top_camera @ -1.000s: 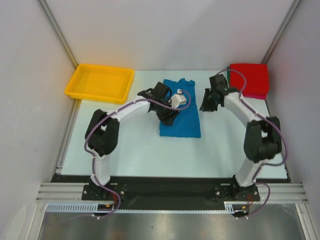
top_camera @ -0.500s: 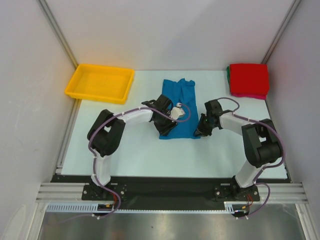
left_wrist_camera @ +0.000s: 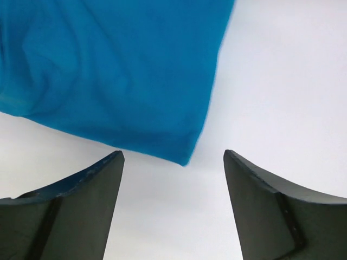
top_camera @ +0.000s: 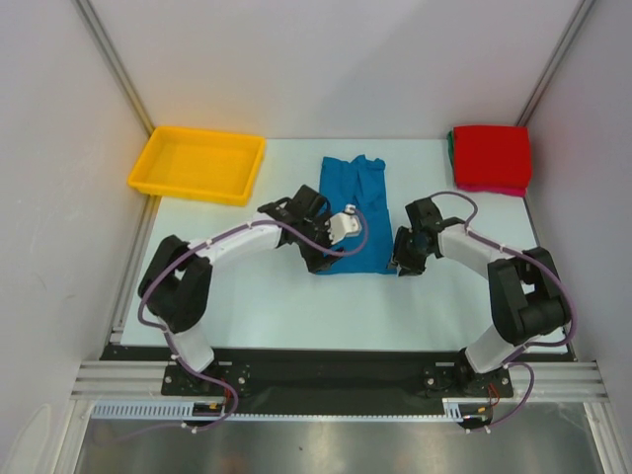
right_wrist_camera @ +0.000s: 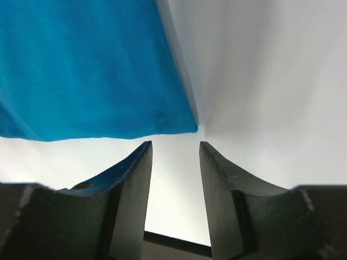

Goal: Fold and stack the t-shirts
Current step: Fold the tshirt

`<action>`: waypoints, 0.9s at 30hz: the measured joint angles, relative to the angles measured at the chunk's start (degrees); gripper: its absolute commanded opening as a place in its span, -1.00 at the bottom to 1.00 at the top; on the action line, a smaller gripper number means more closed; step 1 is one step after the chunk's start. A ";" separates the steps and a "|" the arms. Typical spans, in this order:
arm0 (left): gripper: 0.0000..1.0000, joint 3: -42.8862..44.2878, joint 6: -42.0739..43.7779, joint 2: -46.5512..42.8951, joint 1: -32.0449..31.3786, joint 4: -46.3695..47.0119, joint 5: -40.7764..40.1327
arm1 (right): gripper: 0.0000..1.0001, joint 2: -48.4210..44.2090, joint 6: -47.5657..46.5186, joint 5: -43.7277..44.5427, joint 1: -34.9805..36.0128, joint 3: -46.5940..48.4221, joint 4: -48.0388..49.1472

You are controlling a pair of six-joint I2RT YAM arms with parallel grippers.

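A bright blue t-shirt [top_camera: 355, 202] lies flat in the middle of the table, partly folded into a long strip. My left gripper [top_camera: 321, 259] is low at its near left corner and stands open; that corner [left_wrist_camera: 183, 160] lies just ahead of the gap between the fingers, not in it. My right gripper [top_camera: 403, 259] is low at the near right corner [right_wrist_camera: 187, 127], also open and holding nothing. A folded red t-shirt [top_camera: 491, 156] tops a stack at the back right, with green and pink edges showing beneath it.
A yellow plastic tray [top_camera: 197, 165] sits at the back left. Metal frame posts and grey walls close in the table on both sides. White tabletop [top_camera: 267, 306] shows in front of the blue shirt.
My right arm swung from beside the red stack to the blue shirt's near right corner. Both grippers opened wider. My left gripper shifted slightly towards the near left corner.
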 measured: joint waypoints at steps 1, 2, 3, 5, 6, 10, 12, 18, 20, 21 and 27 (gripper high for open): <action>0.53 -2.36 1.05 -1.42 -0.28 1.33 -0.11 | -0.08 0.02 0.15 0.07 0.09 -0.28 0.09; 0.52 -4.22 1.81 -2.32 -0.52 1.81 -0.31 | -0.07 0.11 0.26 0.17 0.07 -0.59 0.28; 0.52 -6.40 2.91 -3.04 -0.90 2.56 -0.81 | -0.07 0.31 0.35 0.42 0.07 -0.96 0.55; 0.53 -9.99 4.96 -3.30 -1.75 4.35 -2.12 | -0.07 1.14 0.61 0.76 0.04 -1.46 1.01; 0.52 -11.63 5.99 -3.28 -2.19 5.29 -2.97 | -0.07 1.64 0.92 0.59 -0.09 -1.51 1.22; 0.35 -15.80 8.63 -3.28 -3.15 8.90 -6.43 | -0.13 2.67 1.18 0.26 -0.17 -0.90 3.32; 0.32 -16.48 9.14 -3.28 -3.19 10.99 -7.82 | -0.22 3.32 1.31 0.00 -0.15 -0.46 4.28; -0.60 -18.88 9.90 -3.23 -3.76 17.62 -10.56 | -1.00 4.57 1.97 -0.61 -0.35 -0.52 6.86; -0.99 -19.06 9.70 -2.99 -4.13 18.53 -10.95 | -1.00 4.57 2.01 -0.79 -0.50 -0.66 6.93; -0.99 -19.06 9.81 -2.91 -4.26 18.88 -10.97 | -1.00 4.52 2.01 -0.83 -0.57 -0.66 6.86; -0.99 -18.53 8.17 -3.08 -4.02 17.25 -10.56 | -1.00 1.36 0.55 -0.70 -0.57 -2.23 3.74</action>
